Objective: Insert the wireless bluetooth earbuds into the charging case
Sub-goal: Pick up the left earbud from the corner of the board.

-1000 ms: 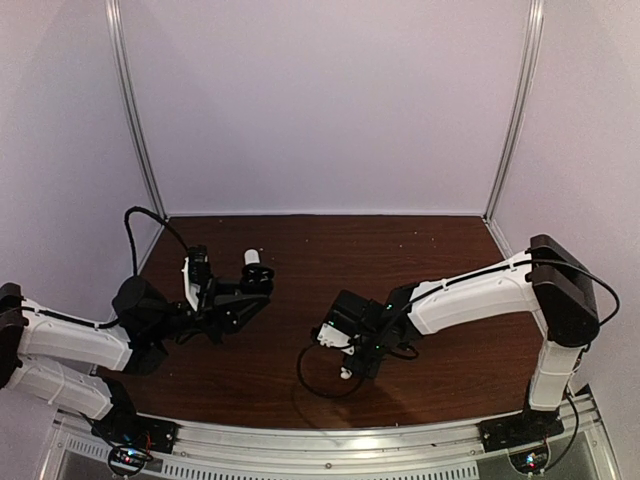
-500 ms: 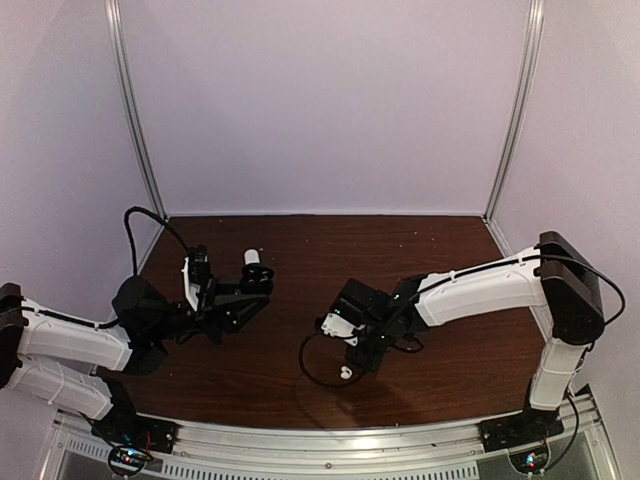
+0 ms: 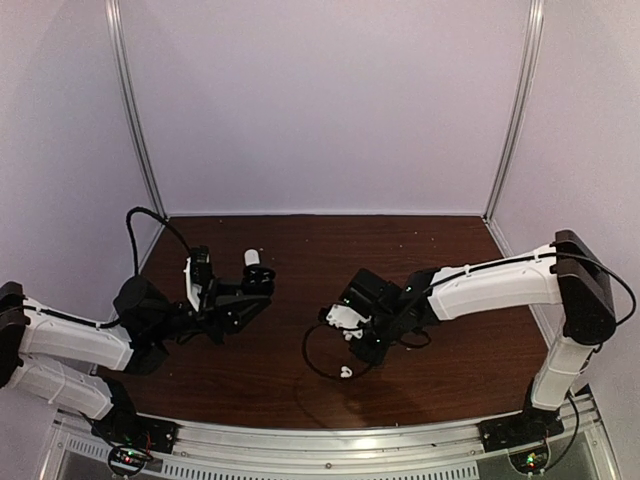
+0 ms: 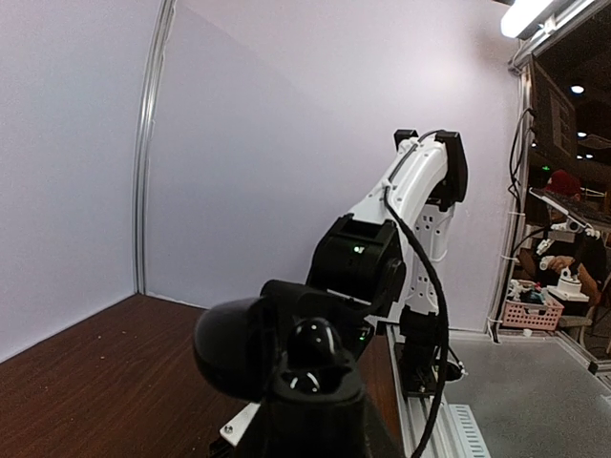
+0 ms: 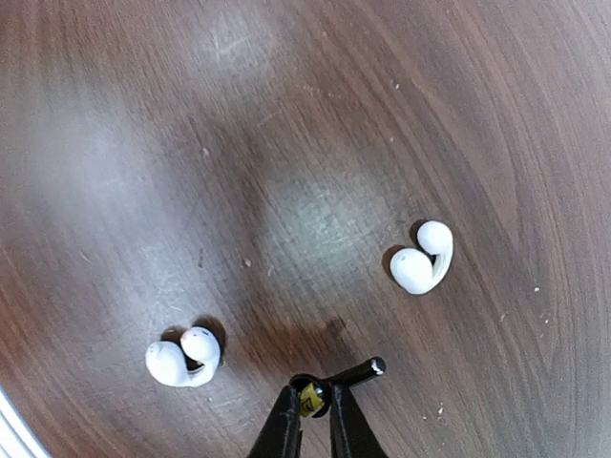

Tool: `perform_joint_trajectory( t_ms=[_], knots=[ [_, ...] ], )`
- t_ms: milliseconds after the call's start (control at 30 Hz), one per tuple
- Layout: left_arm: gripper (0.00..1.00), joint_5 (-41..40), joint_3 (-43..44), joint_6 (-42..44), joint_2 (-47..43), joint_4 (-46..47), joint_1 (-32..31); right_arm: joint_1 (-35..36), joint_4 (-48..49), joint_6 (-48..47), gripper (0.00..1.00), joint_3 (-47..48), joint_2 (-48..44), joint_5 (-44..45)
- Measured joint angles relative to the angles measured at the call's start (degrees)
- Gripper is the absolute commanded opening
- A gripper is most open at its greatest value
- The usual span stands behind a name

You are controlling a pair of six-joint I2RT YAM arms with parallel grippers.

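**Caller:** Down at the right end effector point(image 5: 315, 399), the two fingers are pinched together on the black earbud point(image 5: 355, 371). The dark stem pokes out to one side of the tips, with a bright speck at its end and a yellow spot right in the pinch.

**Analyst:** That earbud looks to be up off the worktop point(image 5: 286, 143). A soft shadow sits on the wood a little apart from the fingertips.

**Caller:** Two more buds lie flat on the dark brown wood. One white earbud point(image 5: 183, 357) is near the fingers on the left of the wrist view. The second white earbud point(image 5: 422, 263) is further up on the right. Neither touches the fingers, and they're well apart from each other.

**Analyst:** From overhead only one white bud shows, just nearside of the right end effector and inside a loop of black cable point(image 3: 312, 365) hanging from the right arm.

**Caller:** Across to the left end effector point(image 3: 250, 283), raised above the left half of the worktop and pointed towards the right arm point(image 4: 410, 191).

**Analyst:** The lower middle of its wrist view is filled by the black charging case point(image 4: 250, 345), glossy and rounded, carried in the air. The fingers are hidden behind it, but they're clamped on it, since nothing else holds it up. It's well apart from the black earbud.
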Motion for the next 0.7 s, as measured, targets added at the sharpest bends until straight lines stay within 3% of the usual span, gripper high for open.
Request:
perform_joint_trajectory(
  t_ms=[700],
  knots=[
    [0.01,-1.8,-0.3,3.7,6.9,4.4,1.1,-15.1,16.2,15.6,0.13,-0.6,-17.2,-37.0]
  ],
)
